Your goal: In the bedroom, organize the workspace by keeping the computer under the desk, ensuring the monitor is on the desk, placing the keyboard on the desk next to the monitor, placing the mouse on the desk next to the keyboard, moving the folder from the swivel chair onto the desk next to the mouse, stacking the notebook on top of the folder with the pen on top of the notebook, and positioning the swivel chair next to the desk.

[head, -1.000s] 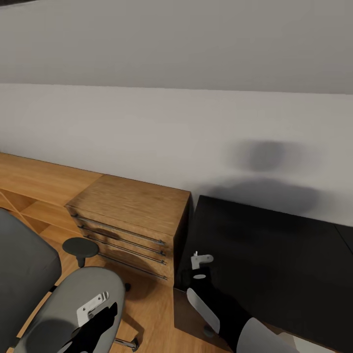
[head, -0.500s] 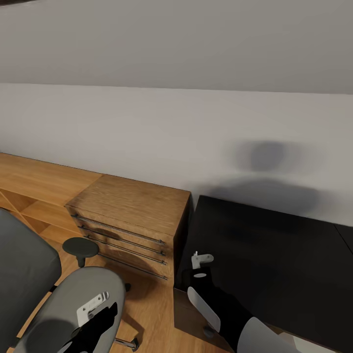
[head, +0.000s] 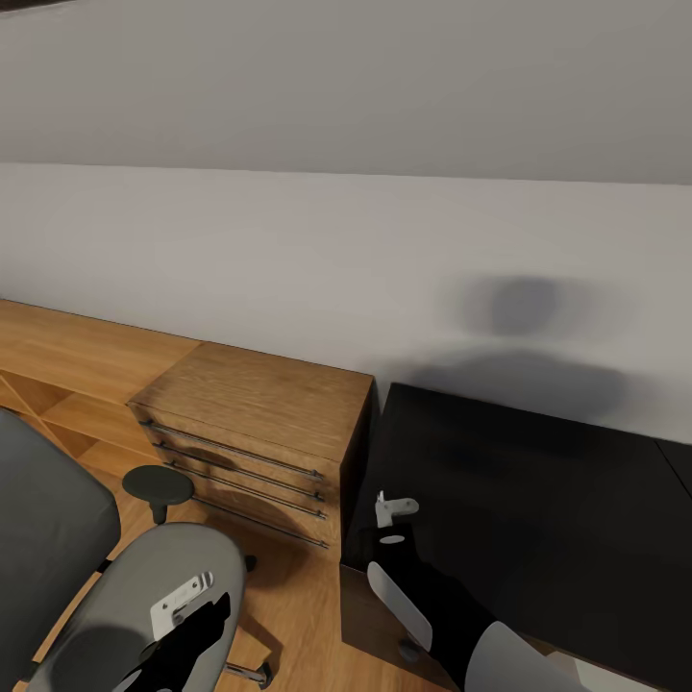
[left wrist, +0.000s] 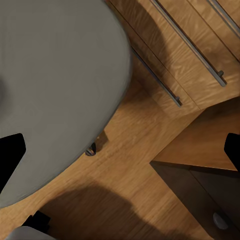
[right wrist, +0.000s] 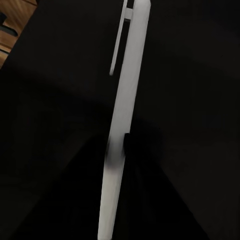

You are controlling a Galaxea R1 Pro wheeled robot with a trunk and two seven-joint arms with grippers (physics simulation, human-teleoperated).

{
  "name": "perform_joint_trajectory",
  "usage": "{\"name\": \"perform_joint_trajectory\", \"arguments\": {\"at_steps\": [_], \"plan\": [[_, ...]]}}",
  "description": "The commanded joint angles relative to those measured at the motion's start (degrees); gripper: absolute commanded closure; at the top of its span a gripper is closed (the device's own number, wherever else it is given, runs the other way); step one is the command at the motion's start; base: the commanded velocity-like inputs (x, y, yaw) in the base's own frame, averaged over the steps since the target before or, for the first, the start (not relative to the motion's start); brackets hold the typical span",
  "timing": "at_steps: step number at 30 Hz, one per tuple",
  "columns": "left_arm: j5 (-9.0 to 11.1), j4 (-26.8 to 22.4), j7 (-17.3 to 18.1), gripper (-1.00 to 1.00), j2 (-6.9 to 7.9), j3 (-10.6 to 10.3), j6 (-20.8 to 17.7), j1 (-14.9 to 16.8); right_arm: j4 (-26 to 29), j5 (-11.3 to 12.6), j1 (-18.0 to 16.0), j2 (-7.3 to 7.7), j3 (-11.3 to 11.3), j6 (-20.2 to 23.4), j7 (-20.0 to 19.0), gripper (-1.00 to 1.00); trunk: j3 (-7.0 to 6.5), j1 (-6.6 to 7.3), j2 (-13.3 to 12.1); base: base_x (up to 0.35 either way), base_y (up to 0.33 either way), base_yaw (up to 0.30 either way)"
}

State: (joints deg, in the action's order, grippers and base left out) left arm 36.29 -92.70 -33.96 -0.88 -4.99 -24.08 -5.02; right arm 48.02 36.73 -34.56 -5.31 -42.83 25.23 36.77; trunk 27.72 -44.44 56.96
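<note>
Grey wall behind; black desk [head: 538, 481] beside a wooden chest of drawers [head: 252, 437]. We see our right end effector [right wrist: 122, 150] clamped on the pen [right wrist: 122, 125] above the desk, long axis along the fingers. Left end effector [left wrist: 120, 150] apart over the swivel chair [left wrist: 55, 90].

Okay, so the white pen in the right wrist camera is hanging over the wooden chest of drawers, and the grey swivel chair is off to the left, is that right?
Not quite. The pen is over the glossy black top of the desk, not over the chest of drawers, which stands beside the desk. The right wrist view shows the black top behind the pen. The swivel chair is indeed at the left.
</note>
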Motion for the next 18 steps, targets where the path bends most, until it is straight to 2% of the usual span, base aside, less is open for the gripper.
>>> {"name": "perform_joint_trajectory", "arguments": {"at_steps": [1,18], "plan": [[0.4,-0.1,-0.4,-1.00,0.00,0.0,-0.1,0.0,0.1,0.6,-0.1,0.03,-0.2,0.1,0.5,1.00,0.05,-0.01,0.0,0.000,0.000,0.000],[0.4,-0.1,-0.4,-1.00,0.00,0.0,-0.1,0.0,0.1,0.6,-0.1,0.03,-0.2,0.1,0.5,1.00,0.05,-0.01,0.0,0.000,0.000,0.000]]}}
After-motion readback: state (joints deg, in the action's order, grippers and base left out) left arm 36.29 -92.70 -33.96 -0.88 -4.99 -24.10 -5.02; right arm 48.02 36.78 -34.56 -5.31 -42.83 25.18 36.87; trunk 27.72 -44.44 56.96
